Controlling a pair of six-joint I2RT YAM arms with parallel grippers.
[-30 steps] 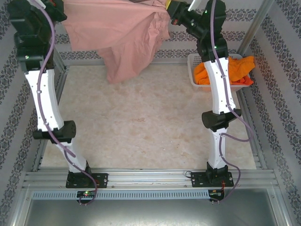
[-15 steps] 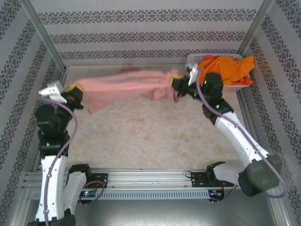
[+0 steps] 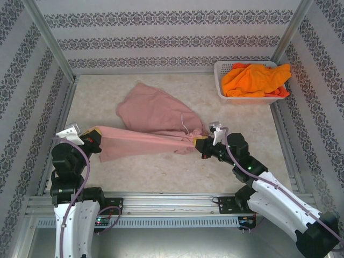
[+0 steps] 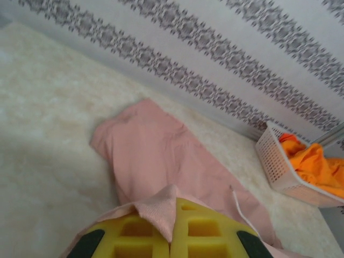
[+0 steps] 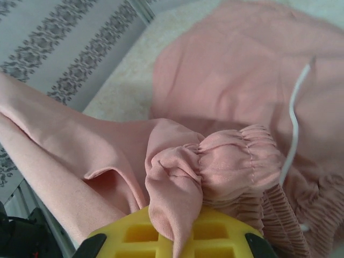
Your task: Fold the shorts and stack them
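Note:
The dusty pink shorts [image 3: 153,121] lie partly on the table, their near edge stretched taut between both grippers. My left gripper [image 3: 95,135] is shut on one corner of the pink cloth [image 4: 161,209] at the left. At the right, my right gripper [image 3: 200,145] is shut on the gathered waistband end [image 5: 226,166], where a white drawstring [image 5: 293,129] trails. The far half of the pink shorts [image 4: 156,156] rests flat on the tabletop. Orange shorts [image 3: 255,79] are heaped in the white mesh basket [image 3: 219,88] at the back right.
The marbled tabletop [image 3: 156,172] is walled by patterned panels on three sides, with metal posts at the back corners. An aluminium rail [image 3: 172,203] carrying both arm bases runs along the near edge. Bare table lies between the pink cloth and that rail.
Both arms have come down from high at the back to low near the front. The pink shorts dropped with them and now lie half spread on the table.

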